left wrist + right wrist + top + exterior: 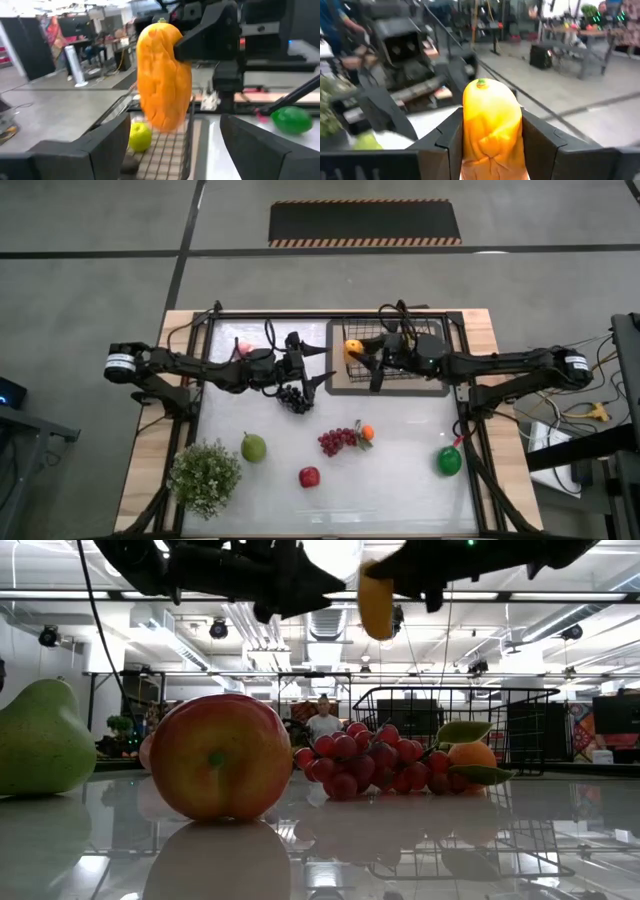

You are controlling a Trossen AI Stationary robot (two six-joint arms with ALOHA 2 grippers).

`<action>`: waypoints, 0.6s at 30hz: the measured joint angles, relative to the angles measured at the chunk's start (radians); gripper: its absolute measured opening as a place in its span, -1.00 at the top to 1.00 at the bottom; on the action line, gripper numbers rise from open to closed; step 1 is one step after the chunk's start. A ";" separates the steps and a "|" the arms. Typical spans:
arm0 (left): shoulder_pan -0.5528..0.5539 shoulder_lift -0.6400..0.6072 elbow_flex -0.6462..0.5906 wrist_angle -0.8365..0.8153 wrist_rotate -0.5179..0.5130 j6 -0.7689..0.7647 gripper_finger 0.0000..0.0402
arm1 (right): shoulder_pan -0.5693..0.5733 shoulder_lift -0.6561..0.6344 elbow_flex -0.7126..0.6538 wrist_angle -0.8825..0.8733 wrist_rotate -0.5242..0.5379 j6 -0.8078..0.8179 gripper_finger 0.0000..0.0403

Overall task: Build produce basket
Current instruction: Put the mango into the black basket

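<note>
My right gripper [360, 352] is shut on the orange mango [352, 347] over the left edge of the black wire basket [425, 340]. The mango also shows high in the low view [376, 600]. My left gripper [316, 376] is open just left of the basket, facing the mango [162, 80], and touches nothing. A yellow-green fruit [140, 137] lies on the basket floor. On the table rest the dark grapes [293, 398], pink peach [243, 348], pear [253, 447], red grapes [337, 441], tangerine [367, 433], red apple [309, 477] and a round green fruit [449, 461]. My right gripper pinches the mango between its two fingers, one on each long side of the mango's body [470, 135]. The fingers [540, 140] come level from the table's right. The mango stands upright, stem end [481, 83] up, lifted clear above the basket's left edge.
A bushy potted plant [204, 477] stands at the table's near left corner. The two grippers are close together near the basket's left wall. Open table surface lies between the red apple and the round green fruit. A person shows far off in the room [323, 720].
</note>
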 joint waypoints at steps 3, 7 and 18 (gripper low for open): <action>0.001 -0.031 -0.003 -0.084 -0.031 0.000 -0.45 | -0.030 -0.049 0.000 -0.139 0.008 0.003 0.28; 0.001 -0.074 -0.003 -0.184 -0.097 0.000 -0.45 | -0.072 -0.098 0.002 -0.295 0.058 0.012 0.29; 0.001 -0.121 -0.003 -0.227 -0.113 0.004 -0.45 | -0.214 0.012 0.264 -0.993 0.071 -0.123 0.29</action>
